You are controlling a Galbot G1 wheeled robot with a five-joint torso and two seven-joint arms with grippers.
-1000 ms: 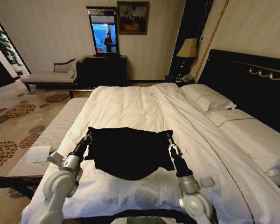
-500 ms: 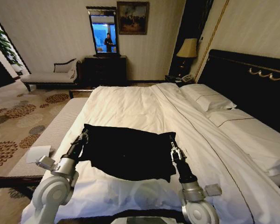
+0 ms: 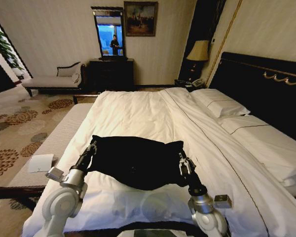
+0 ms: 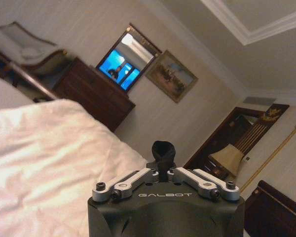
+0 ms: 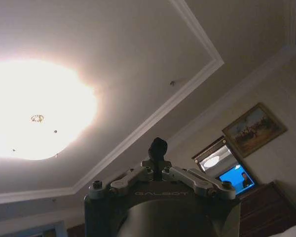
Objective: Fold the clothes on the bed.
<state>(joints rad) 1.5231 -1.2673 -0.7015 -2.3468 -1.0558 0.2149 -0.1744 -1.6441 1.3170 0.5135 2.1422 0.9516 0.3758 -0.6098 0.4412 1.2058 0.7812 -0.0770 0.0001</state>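
Note:
The clothes, a black T-shirt, hang spread between my two grippers over the near part of the bed, sagging in the middle onto the white duvet. My left gripper is shut on the shirt's left corner. My right gripper is shut on its right corner. In the left wrist view a tuft of black fabric sticks up from the shut left gripper. The right wrist view shows the same kind of tuft pinched in the right gripper, which points up at the ceiling.
Pillows and a dark headboard lie to the right. A padded bench with a white sheet of paper runs along the bed's left side. A chaise, dresser and lamp stand at the far wall.
The shirt was already held up a second ago; both grippers still hold its corners raised and it sags between them. The right gripper has come slightly nearer to me.

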